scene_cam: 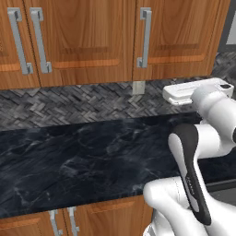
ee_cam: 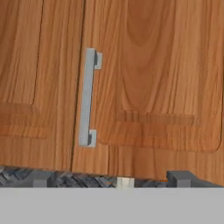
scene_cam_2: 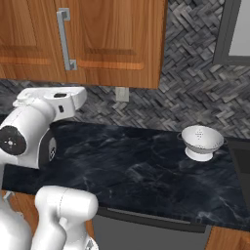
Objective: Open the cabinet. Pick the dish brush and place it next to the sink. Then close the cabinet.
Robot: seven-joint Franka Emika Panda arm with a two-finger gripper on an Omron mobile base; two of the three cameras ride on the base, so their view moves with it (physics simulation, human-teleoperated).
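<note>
The cabinet (ee_cam: 153,87) is shut, its handle (ee_cam: 87,103) well ahead of the wide-spread fingers (ee_cam: 111,178); an off-centre approach could bump the door or miss the bar.

No readable text, labels, brands or numbers anywhere. The arm's dark link cover (scene_cam: 193,177) in the left base view carries a faint line of small pale marks, possibly lettering, too small to read. Cabinet door (ee_cam: 166,78) and its bar handle (ee_cam: 87,103) are plain wood and metal (no stickers, no markings). The white colander (scene_cam_2: 201,141) is unmarked; countertop (scene_cam: 83,161) shows only marbling.
</note>
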